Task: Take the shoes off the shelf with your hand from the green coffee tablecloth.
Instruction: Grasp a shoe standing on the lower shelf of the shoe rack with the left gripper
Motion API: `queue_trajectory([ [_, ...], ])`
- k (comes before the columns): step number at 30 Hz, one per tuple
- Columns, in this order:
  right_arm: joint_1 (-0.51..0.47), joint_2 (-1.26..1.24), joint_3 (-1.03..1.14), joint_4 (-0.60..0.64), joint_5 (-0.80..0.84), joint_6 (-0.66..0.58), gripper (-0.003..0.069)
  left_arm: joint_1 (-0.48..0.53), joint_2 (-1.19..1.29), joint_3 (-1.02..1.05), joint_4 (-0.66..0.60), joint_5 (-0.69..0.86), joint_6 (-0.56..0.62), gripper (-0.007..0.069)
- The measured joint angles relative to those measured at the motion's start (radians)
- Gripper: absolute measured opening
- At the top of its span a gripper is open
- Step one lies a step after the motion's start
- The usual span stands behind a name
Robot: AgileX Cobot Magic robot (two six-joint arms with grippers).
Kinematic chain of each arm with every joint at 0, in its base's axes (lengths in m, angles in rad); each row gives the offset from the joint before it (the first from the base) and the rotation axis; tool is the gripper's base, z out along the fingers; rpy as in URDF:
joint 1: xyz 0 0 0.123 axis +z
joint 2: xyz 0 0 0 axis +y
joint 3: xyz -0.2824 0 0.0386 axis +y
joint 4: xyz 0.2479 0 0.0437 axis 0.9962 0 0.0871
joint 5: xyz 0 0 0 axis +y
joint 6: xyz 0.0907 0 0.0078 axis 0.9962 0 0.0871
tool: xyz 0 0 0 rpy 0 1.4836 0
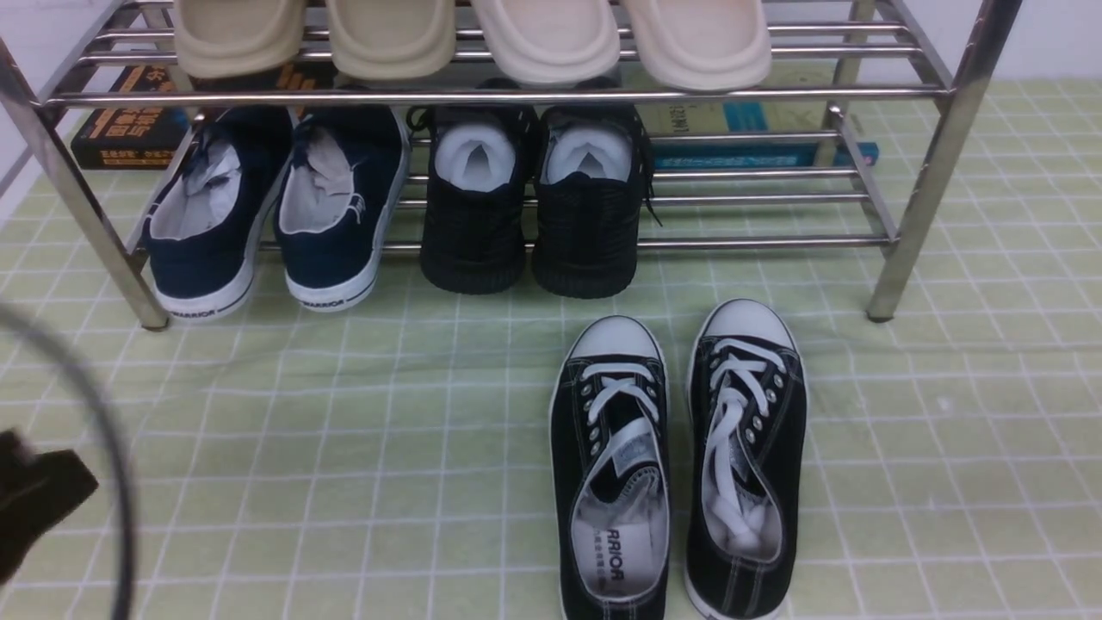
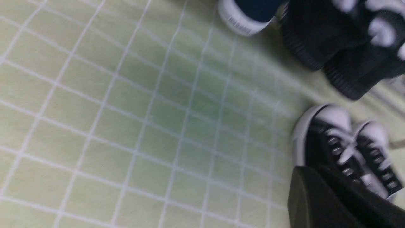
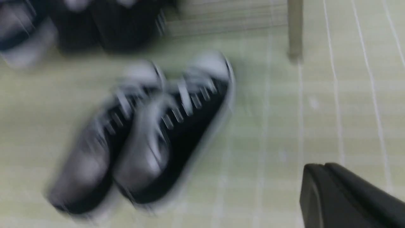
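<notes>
1. Right black gripper point(image 3: 326, 183) clenched, empty; left black gripper point(image 2: 311, 190): cannot tell whether clenched.
2. Both above pale green gridded cloth point(image 1: 344, 448).
3. All-black knit sneakers point(image 1: 473, 224) on lower tier of shiny steel bar rack point(image 1: 758, 243).
4. Probably light, soft-sided, paper-stuffed; best pinched at heel collar.

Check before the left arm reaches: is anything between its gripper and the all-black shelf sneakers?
Nothing visible: only green cloth lies between the left gripper and the all-black sneakers; the canvas pair sits right of that line.
</notes>
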Motion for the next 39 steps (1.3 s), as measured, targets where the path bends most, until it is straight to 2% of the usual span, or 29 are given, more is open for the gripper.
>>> queue_trajectory([
  [2, 0.0, 0.078, -0.041, -0.04, 0.06, 0.0, -0.001, 0.0, 0.131, -0.102, 0.038, 0.075, 0.027, 0.0057],
  [6, 0.0, 0.182, -0.077, -0.038, 0.088, -0.003, -0.0007, 0.0, 0.359, -0.275, 0.053, 0.133, 0.093, 0.0097],
  [8, 0.0, 0.207, -0.08, -0.023, 0.091, -0.007, -0.0007, 0.0, 0.447, -0.332, 0.031, 0.148, 0.123, 0.0126],
  [9, 0.0, 0.228, -0.08, -0.007, 0.094, -0.008, -0.0007, 0.0, 0.522, -0.4, -0.022, 0.171, 0.168, 0.0174],
  [12, 0.0, 0.239, -0.08, 0.005, 0.094, -0.008, -0.0006, -0.016, 0.607, -0.477, -0.106, 0.184, 0.223, 0.0244],
  [15, 0.0, 0.24, -0.08, 0.017, 0.093, -0.008, -0.0006, -0.097, 0.715, -0.577, -0.156, 0.187, 0.27, 0.0339],
  [17, 0.0, 0.24, -0.08, 0.017, 0.093, -0.008, -0.0004, -0.149, 0.759, -0.615, -0.152, 0.184, 0.272, 0.0366],
  [18, 0.0, 0.24, -0.08, 0.018, 0.093, -0.008, -0.0003, -0.213, 0.813, -0.659, -0.125, 0.157, 0.26, 0.0388],
  [22, 0.0, 0.24, -0.08, 0.019, 0.093, -0.008, 0.0, -0.293, 0.895, -0.718, -0.032, 0.056, 0.19, 0.04],
  [25, 0.0, 0.24, -0.08, 0.021, 0.092, -0.009, 0.0, -0.348, 0.985, -0.757, 0.092, -0.085, 0.073, 0.04],
  [27, 0.0, 0.24, -0.08, 0.021, 0.092, -0.009, 0.0002, -0.37, 1.02, -0.764, 0.131, -0.157, 0.04, 0.04],
  [33, 0.0, 0.24, -0.08, 0.02, 0.091, -0.01, 0.0005, -0.405, 1.107, -0.764, 0.153, -0.312, 0.025, 0.04],
  [39, 0.0, 0.24, -0.08, 0.02, 0.089, -0.011, 0.0008, -0.408, 1.177, -0.764, 0.183, -0.377, 0.024, 0.04],
])
